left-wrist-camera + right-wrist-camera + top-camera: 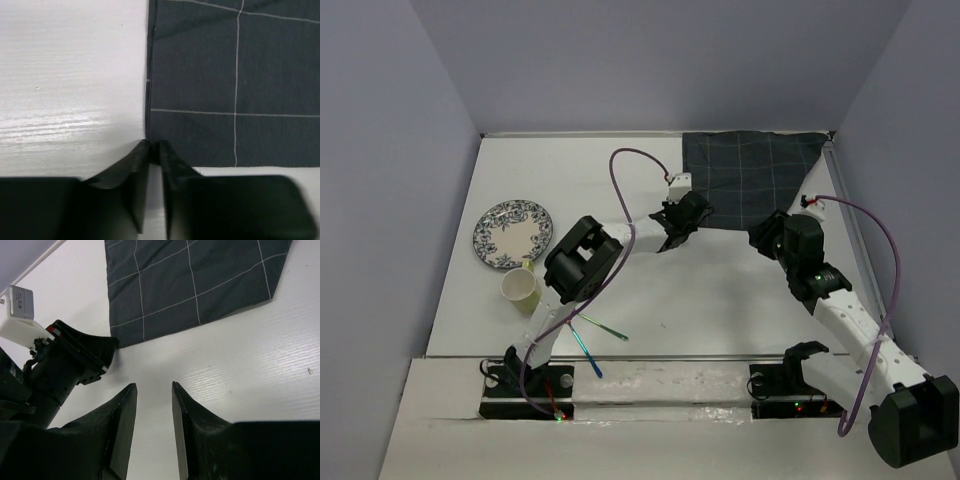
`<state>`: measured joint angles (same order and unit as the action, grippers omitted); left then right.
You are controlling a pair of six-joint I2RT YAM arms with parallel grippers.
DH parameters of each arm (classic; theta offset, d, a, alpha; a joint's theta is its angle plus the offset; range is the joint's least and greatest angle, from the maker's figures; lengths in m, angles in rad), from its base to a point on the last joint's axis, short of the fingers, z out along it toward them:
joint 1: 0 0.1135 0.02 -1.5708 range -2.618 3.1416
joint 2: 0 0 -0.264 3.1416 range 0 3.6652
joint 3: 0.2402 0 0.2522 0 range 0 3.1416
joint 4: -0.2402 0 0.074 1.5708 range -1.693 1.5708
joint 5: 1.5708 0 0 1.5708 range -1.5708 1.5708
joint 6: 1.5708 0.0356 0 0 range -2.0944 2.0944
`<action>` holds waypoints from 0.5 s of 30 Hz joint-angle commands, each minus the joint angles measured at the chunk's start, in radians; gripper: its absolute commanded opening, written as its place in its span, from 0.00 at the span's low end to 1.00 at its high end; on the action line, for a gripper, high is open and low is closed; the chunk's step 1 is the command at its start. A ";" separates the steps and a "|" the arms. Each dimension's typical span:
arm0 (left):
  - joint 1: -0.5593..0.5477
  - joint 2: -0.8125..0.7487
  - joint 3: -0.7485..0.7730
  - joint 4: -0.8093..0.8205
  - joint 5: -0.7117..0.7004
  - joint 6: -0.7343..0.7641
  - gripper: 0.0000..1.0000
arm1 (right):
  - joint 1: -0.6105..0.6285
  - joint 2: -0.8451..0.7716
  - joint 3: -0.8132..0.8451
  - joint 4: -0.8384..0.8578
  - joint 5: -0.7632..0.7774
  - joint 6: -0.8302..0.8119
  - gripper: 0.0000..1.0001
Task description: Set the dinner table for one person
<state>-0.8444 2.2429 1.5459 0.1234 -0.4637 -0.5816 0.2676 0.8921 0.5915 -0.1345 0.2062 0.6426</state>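
The white dinner table point(720, 300) carries a dark grey checked cloth point(750, 180) lying flat at the back right. My left gripper point(692, 212) is at the cloth's near left corner. In the left wrist view its fingertips point(154, 145) are pinched together on the edge of the cloth point(225, 75). My right gripper point(760, 241) is open and empty. It hovers over bare table just in front of the cloth's near edge. In the right wrist view point(154, 386) it has the cloth point(190, 285) ahead and the left gripper point(75, 360) to its left.
A blue-patterned plate point(513, 234) lies at the table's left side, with a pale mug just in front of it. Thin blue and green utensils point(595, 340) lie near the front edge by the left arm's base. Walls close in the table.
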 commanded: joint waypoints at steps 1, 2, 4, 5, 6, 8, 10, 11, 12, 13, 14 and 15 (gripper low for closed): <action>0.005 0.026 0.028 -0.013 -0.050 0.054 0.10 | -0.004 0.001 -0.005 0.039 -0.022 -0.023 0.40; 0.007 0.017 0.020 -0.010 -0.049 0.057 0.01 | -0.004 0.002 -0.007 0.039 -0.021 -0.024 0.41; 0.018 -0.009 -0.006 0.014 -0.044 0.062 0.00 | -0.004 0.008 -0.013 0.039 -0.011 -0.027 0.46; 0.022 -0.058 -0.048 0.030 -0.033 0.072 0.00 | -0.004 0.021 -0.018 0.041 -0.013 -0.029 0.50; 0.036 -0.090 -0.070 0.053 -0.029 0.075 0.00 | -0.004 0.030 -0.019 0.039 -0.014 -0.031 0.52; 0.047 -0.225 -0.143 0.087 -0.026 0.091 0.00 | -0.004 0.056 -0.015 0.041 -0.016 -0.034 0.56; 0.059 -0.331 -0.190 0.125 -0.035 0.130 0.00 | -0.004 0.103 -0.012 0.045 -0.021 -0.038 0.57; 0.062 -0.430 -0.226 0.136 -0.036 0.143 0.00 | -0.016 0.120 -0.007 0.050 -0.021 -0.041 0.60; 0.064 -0.475 -0.240 0.143 -0.036 0.167 0.00 | -0.016 0.137 0.001 0.052 -0.021 -0.043 0.63; 0.065 -0.517 -0.253 0.150 -0.033 0.178 0.00 | -0.039 0.177 0.007 0.053 -0.024 -0.044 0.64; 0.065 -0.582 -0.268 0.148 -0.032 0.187 0.00 | -0.050 0.195 0.011 0.056 -0.028 -0.044 0.64; 0.064 -0.607 -0.277 0.142 -0.027 0.190 0.00 | -0.060 0.212 0.016 0.064 -0.034 -0.046 0.64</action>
<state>-0.7826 1.8816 1.2789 0.1604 -0.4530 -0.4587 0.2497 1.0477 0.5869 -0.1200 0.1825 0.6167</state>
